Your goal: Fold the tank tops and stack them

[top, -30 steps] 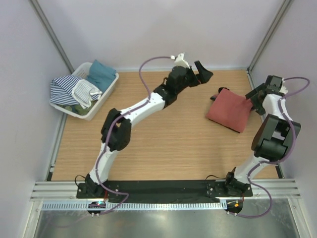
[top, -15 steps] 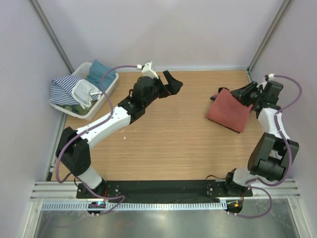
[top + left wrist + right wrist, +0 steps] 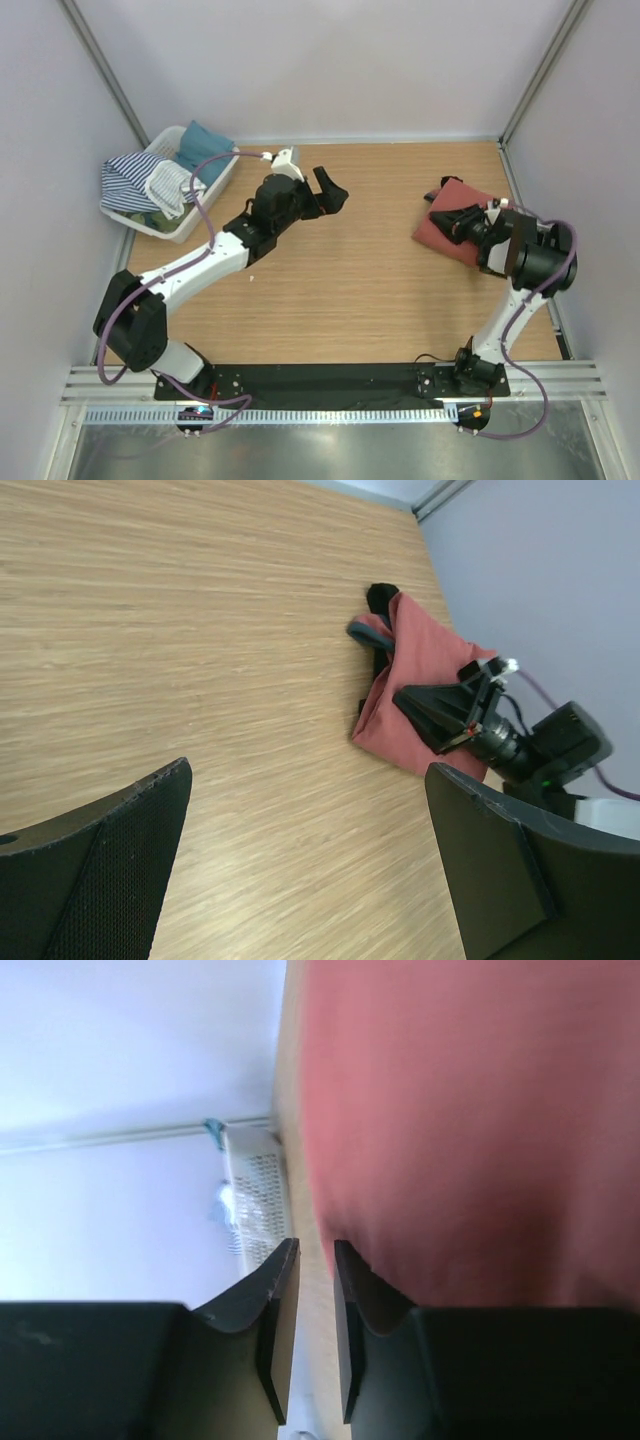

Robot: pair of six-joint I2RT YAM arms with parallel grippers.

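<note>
Right now the rust-red tank top (image 3: 435, 238) lies folded at the table's (image 3: 350, 290) right side, near the right wall. The right gripper (image 3: 438, 218) hangs low over it, tip toward the cloth's left edge. Its jaws are drawn together to a thin slit with nothing between them. Contact with the cloth: cannot tell. In the right wrist view, blurred red fabric (image 3: 450, 1140) fills the frame beside the fingers (image 3: 275, 1290).

The left gripper (image 3: 333, 190) is well apart from the top, above mid-table toward the far edge. Its jaws are spread wide and empty. Through them the left wrist view shows the red top (image 3: 425, 660) with a dark strap (image 3: 372, 630) curling out at its far end.

The table is pale wood-grain laminate. Walls are a plain lilac-grey, with metal posts (image 3: 100, 75) in the corners. A white plastic basket (image 3: 212, 200) with perforated sides sits at the far left. It holds a striped cloth (image 3: 125, 180) and a teal one (image 3: 205, 145).

The top is soft and matte, a roughly square bundle with slightly puffed edges. The finger pads (image 3: 100, 880) are black and finely textured.
</note>
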